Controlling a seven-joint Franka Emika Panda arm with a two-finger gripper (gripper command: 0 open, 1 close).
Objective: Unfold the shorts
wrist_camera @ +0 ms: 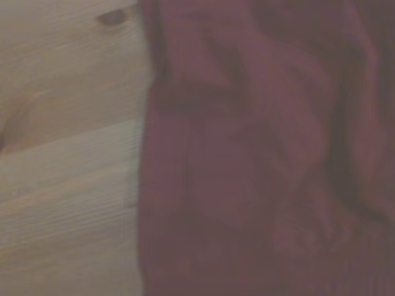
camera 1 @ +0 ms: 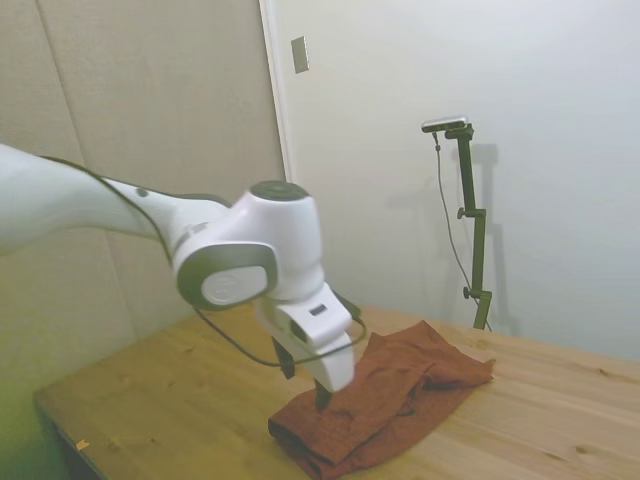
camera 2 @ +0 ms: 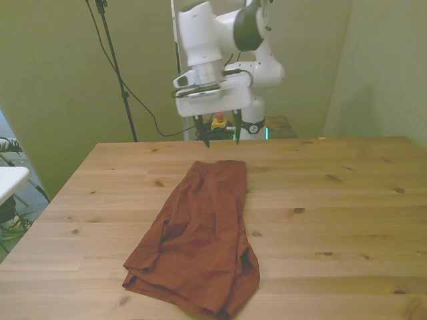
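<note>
Shorts point(camera 2: 200, 233) below open jaws: soft matt rust cloth, creased. Table point(camera 2: 347, 200): smooth knotty wood. Gripper point(camera 2: 217, 130): glossy white plastic.

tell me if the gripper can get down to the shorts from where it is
Probably yes. The gripper hangs open above the far end of the shorts, which lie folded on the bare table with nothing on or around them, so a straight drop looks free.

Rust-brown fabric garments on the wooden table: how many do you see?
1. The rust-brown fabric shorts lie folded on the wooden table, toward the front view's left. Anything beneath their folds is hidden.
</note>
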